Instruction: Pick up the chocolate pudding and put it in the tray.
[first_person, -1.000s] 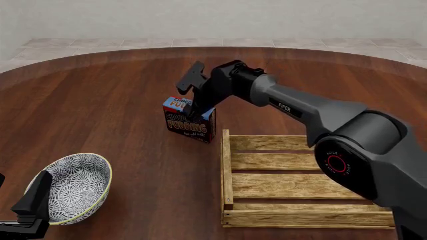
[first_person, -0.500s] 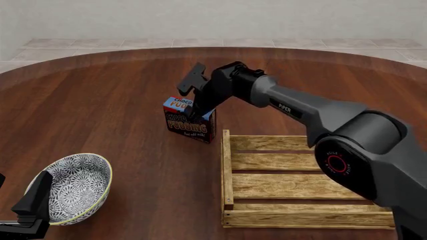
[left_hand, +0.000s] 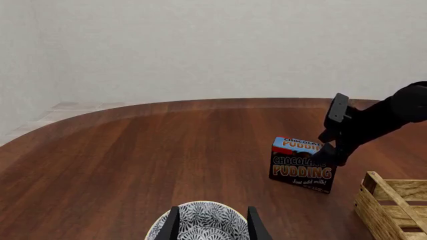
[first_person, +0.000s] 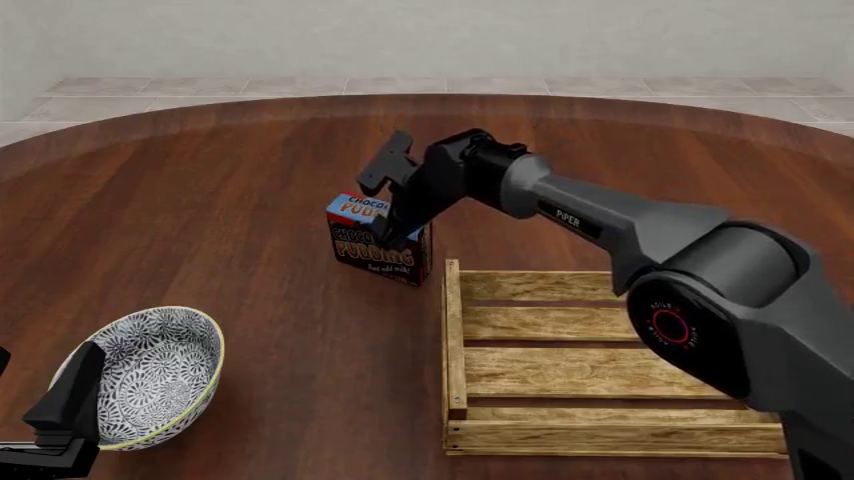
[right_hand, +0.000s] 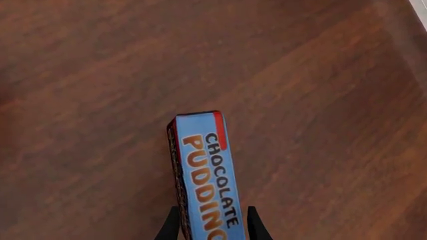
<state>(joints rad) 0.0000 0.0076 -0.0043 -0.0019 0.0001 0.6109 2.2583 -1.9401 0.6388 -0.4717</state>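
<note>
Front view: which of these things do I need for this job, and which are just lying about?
Needed:
chocolate pudding, upright on the table, right gripper at its top
tray, beside the pudding
right gripper, fingers either side of the carton

Lying about:
bowl, near the left gripper

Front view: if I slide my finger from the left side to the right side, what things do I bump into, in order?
Left gripper → patterned bowl → chocolate pudding, with the right gripper reaching down onto it → wooden tray.
</note>
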